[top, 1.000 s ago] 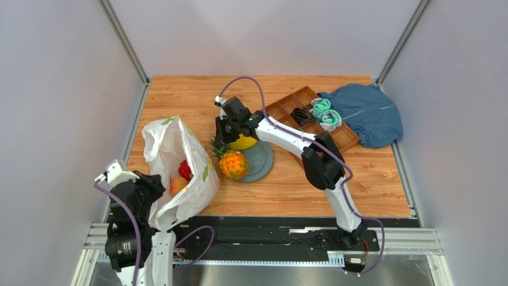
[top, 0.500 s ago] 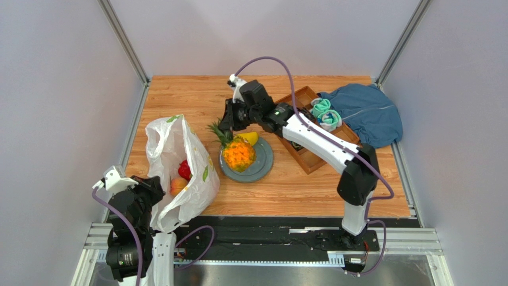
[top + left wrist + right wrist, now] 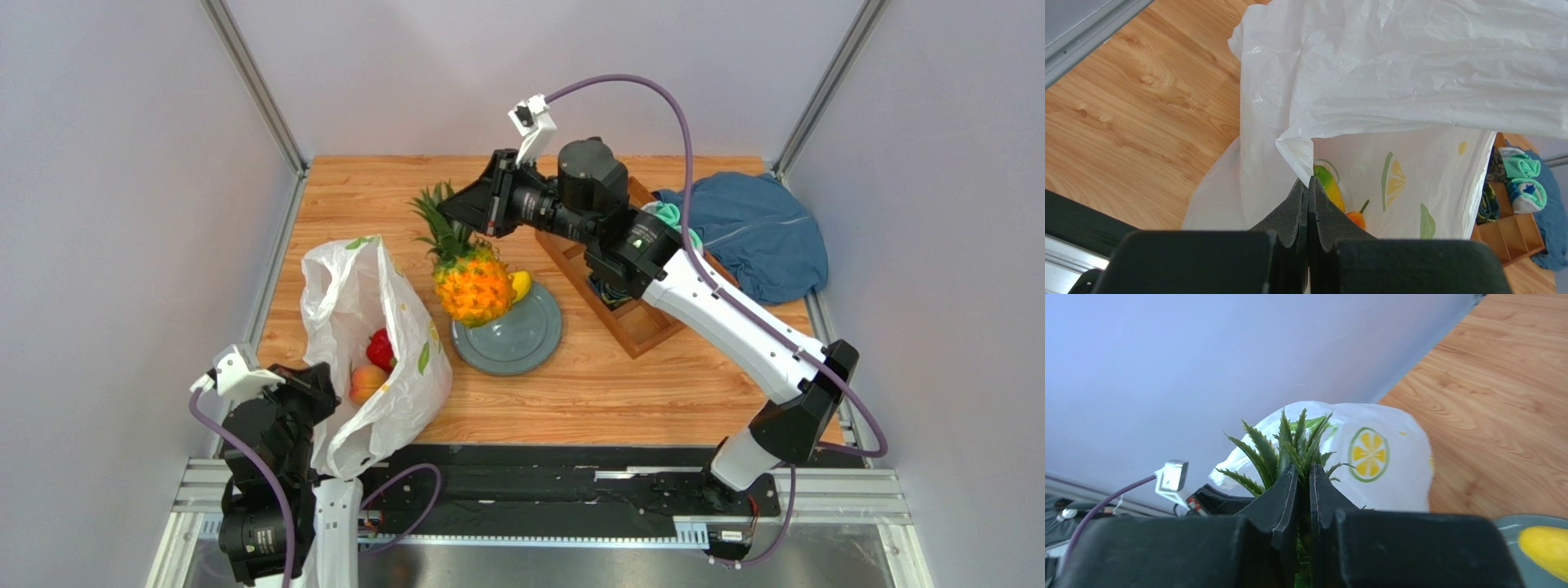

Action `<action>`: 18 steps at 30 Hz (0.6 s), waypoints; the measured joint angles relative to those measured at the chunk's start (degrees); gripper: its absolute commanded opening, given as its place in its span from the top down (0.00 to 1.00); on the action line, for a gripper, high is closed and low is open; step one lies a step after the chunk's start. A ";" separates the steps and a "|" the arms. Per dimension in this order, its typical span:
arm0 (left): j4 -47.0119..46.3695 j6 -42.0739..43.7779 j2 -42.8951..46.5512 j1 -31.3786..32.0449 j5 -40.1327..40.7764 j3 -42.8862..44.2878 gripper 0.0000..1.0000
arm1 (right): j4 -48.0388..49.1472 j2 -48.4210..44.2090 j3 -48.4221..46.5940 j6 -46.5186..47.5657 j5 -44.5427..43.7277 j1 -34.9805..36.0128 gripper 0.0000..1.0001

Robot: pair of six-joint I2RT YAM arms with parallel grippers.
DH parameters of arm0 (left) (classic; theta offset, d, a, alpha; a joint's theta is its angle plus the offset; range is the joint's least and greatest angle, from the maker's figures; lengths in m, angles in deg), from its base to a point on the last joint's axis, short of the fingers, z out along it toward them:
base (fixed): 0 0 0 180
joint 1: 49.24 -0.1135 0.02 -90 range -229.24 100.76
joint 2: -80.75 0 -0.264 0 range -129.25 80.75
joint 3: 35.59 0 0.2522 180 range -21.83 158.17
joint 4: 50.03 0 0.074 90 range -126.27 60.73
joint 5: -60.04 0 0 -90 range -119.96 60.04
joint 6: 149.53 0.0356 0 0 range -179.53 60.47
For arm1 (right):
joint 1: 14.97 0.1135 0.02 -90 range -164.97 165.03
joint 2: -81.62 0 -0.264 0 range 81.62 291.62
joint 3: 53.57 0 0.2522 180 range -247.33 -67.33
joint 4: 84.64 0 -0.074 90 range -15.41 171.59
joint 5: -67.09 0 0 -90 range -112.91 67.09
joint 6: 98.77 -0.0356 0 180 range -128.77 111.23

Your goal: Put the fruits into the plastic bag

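R hand (image 3: 1303, 470) hides pineapple (image 3: 1289, 440) body; mango (image 3: 1545, 548) cut off.

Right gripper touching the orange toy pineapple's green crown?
Touching. The right wrist view shows the right gripper pinching the orange toy pineapple by its green crown leaves.

The top camera is looking down from high up behind the arms, taking in the whole table (image 3: 368, 196). The left wrist camera is sitting low at the table's 7 o'clock corner, very close to the plastic bag (image 3: 1425, 67), and facing toward 2 o'clock. The right wrist camera is hanging near 12 o'clock, right behind the pineapple (image 3: 1287, 447) leaves, and facing toward 7 o'clock. All three views are sharing the plastic bag.
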 measured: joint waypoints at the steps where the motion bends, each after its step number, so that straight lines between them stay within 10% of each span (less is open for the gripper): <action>1: -0.11 0.11 0.22 0.00 -0.24 0.00 1.00 | 0.68 0.11 0.00 -0.20 0.02 1.01 1.00; 18: -1.57 0.55 2.16 0.00 -2.38 -0.22 1.00 | 11.32 10.86 -5.64 -2.89 -3.39 14.62 1.00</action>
